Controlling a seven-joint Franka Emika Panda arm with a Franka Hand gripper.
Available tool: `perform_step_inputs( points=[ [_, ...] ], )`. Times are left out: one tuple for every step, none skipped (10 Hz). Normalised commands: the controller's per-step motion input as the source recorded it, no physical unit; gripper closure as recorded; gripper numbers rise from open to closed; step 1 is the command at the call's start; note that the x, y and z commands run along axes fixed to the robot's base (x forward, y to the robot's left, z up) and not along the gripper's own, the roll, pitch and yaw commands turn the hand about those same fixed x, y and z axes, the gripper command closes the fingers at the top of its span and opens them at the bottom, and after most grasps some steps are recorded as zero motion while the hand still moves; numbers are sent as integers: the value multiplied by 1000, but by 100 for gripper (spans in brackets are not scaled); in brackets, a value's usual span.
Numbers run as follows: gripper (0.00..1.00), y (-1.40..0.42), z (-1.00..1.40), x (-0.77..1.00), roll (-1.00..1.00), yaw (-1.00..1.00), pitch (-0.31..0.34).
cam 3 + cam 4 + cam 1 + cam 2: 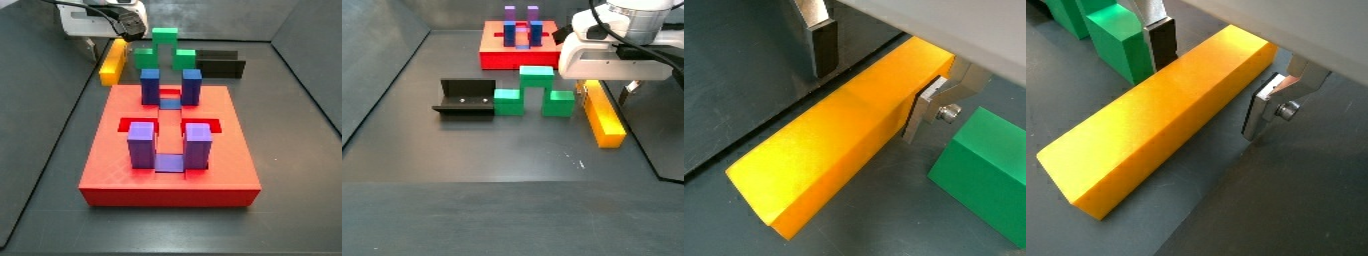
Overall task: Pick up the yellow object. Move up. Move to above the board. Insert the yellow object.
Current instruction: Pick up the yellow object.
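The yellow object [824, 145] [1160, 125] is a long orange-yellow bar lying flat on the dark floor. In both wrist views my gripper [878, 80] [1213, 78] straddles one end of it, with a finger on each long side. The jaws stand open, and a wide gap shows between one finger [822, 48] [1264, 108] and the bar, with the other finger close against it. In a side view the gripper [605, 88] hangs low over the bar's [604, 118] far end. The board [120, 172] [493, 57], a red slab carrying upright blue and purple blocks, lies apart from it.
Green stepped blocks [985, 165] [1113, 40] [529, 97] sit close beside the bar. The dark fixture [465, 98] [221, 66] stands past the green blocks. Dark walls enclose the floor.
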Motion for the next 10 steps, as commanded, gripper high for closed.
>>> perform_step_inputs(
  points=[
    [0, 0, -120, 0, 54, -6, 0],
    [0, 0, -200, 0, 54, 0, 0],
    [0, 0, -109, 0, 30, 0, 0],
    [0, 0, -26, 0, 0, 0, 0],
    [0, 0, -129, 0, 24, 0, 0],
    [0, 0, 0, 0, 0, 0, 0],
    [100, 0, 0, 0, 0, 0, 0],
    [100, 0, 0, 0, 0, 0, 0],
    [100, 0, 0, 0, 0, 0, 0],
    [100, 0, 0, 0, 0, 0, 0]
  ],
)
